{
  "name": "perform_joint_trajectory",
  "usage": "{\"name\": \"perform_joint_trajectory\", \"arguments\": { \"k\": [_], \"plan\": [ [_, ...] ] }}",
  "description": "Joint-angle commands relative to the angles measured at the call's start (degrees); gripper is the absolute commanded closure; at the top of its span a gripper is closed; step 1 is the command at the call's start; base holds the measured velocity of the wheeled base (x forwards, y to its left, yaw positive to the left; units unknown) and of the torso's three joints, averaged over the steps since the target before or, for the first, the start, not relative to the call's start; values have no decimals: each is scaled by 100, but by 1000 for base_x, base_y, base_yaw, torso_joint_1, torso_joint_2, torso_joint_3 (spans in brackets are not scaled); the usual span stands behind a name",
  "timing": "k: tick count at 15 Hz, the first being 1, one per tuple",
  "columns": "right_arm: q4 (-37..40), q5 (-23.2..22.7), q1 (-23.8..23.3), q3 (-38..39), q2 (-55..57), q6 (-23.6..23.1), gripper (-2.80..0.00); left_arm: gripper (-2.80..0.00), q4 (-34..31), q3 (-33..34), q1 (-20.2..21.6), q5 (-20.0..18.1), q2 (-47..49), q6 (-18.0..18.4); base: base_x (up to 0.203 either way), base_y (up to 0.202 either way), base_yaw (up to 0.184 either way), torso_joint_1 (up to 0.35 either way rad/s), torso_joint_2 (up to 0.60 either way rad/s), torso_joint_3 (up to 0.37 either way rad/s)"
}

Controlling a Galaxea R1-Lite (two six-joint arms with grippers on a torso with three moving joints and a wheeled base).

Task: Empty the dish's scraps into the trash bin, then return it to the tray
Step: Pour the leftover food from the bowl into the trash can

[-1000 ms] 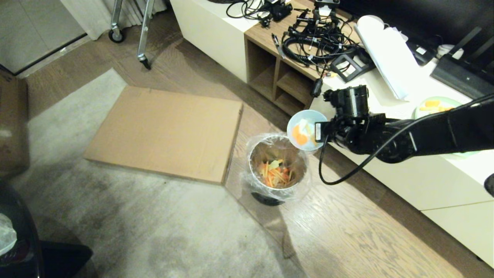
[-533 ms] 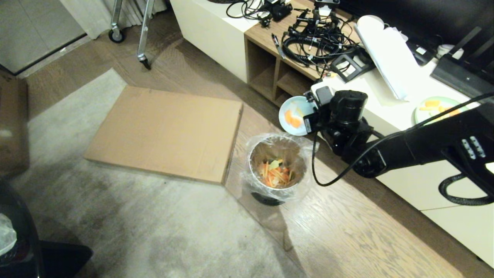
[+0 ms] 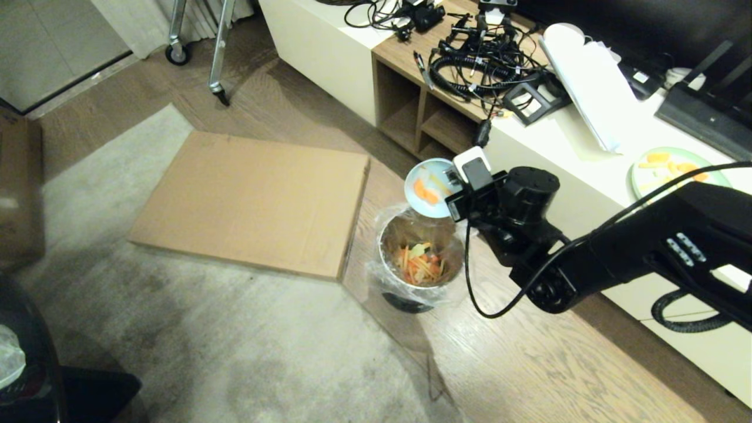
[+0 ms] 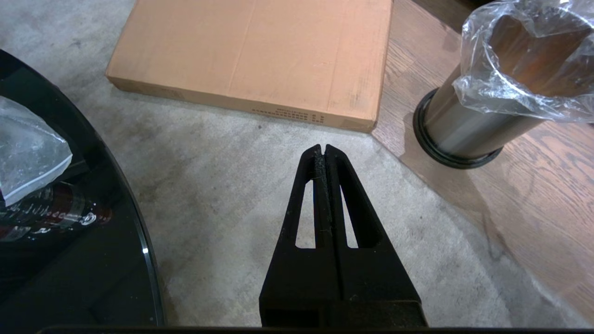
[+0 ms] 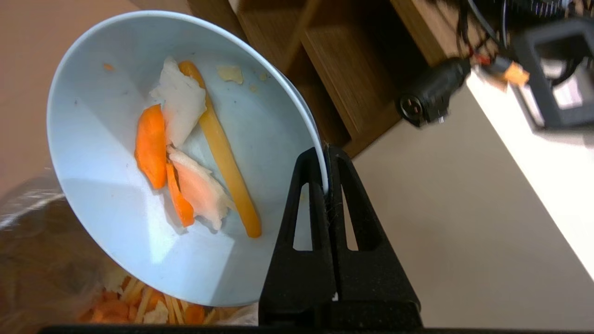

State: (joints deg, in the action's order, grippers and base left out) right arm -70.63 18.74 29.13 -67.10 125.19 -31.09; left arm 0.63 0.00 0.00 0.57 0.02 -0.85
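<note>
The dish (image 3: 424, 179), a small pale blue bowl, hangs steeply tilted just above the far rim of the trash bin (image 3: 383, 249). My right gripper (image 3: 451, 183) is shut on its rim. In the right wrist view the fingers (image 5: 326, 150) pinch the thin rim of the dish (image 5: 102, 185), and orange and pale scraps (image 5: 185, 153) still cling inside it. More scraps lie in the steel, bag-lined trash bin (image 4: 464, 130). My left gripper (image 4: 324, 147) is shut and empty, parked low over the carpet. The tray is out of view.
A flat cardboard box (image 3: 252, 200) lies on the floor left of the bin. A white cabinet (image 3: 646, 276) runs along the right, holding cables (image 3: 482, 59) and a green plate (image 3: 675, 164) of orange bits. A black glass table (image 4: 69, 241) is at near left.
My right arm has swung the dish left and nearer, from beside the cabinet to over the bin's far rim. The wrist has rolled, tipping the dish more steeply. The scraps remain inside.
</note>
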Motion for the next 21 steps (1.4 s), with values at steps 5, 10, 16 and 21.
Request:
{"name": "perform_joint_trajectory", "arguments": {
  "k": [5,10,16,21],
  "plan": [
    [-1285,-784,50,715,34,-502,0,0,7,0,0,4,-2,-3,0,0,0,0,0,0],
    [-1609,-1816,46,781,146,-786,0,0,7,0,0,4,-2,-3,0,0,0,0,0,0],
    [-1873,-2539,-117,765,468,-882,0,0,7,0,0,4,-2,-3,0,0,0,0,0,0],
    [-1928,-3053,-580,246,807,-884,0,0,7,0,0,4,-2,-3,0,0,0,0,0,0]
  ]
}}
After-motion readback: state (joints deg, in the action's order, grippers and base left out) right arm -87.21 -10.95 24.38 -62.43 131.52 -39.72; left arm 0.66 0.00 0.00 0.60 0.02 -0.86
